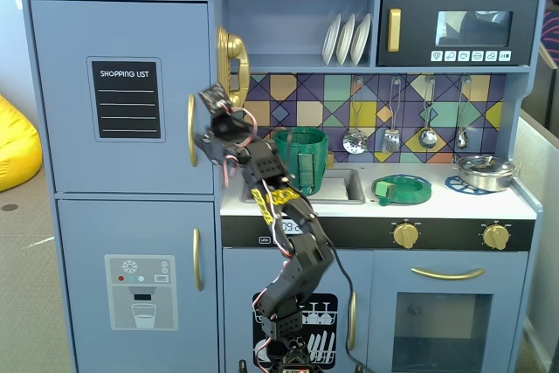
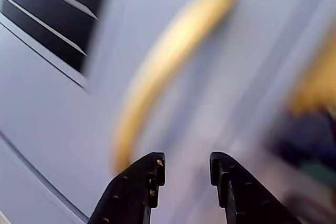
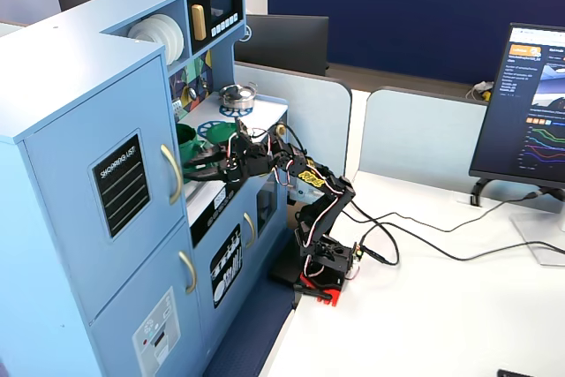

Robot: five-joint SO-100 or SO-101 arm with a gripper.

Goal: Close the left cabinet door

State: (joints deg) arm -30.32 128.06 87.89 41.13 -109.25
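The left cabinet door (image 1: pixel 70 85) is light blue with a black "SHOPPING LIST" panel (image 1: pixel 127 99) and a curved gold handle (image 1: pixel 192 130). It sits flush with the cabinet front in both fixed views (image 3: pixel 79 218). My gripper (image 1: pixel 206 133) is just right of the handle, pointing at the door, and it also shows by the handle (image 3: pixel 170 174) in a fixed view (image 3: pixel 189 170). In the wrist view the gripper (image 2: pixel 187 163) is open and empty, with the blurred handle (image 2: pixel 168 61) and the door face (image 2: pixel 47 103) close ahead.
A green pitcher (image 1: pixel 300 159) stands in the sink behind the arm. A gold phone (image 1: pixel 231 63) hangs beside the door's upper right. The lower door (image 1: pixel 140 290) has a water-dispenser graphic. A monitor (image 3: pixel 530 103) and cables (image 3: pixel 424 240) are on the white table.
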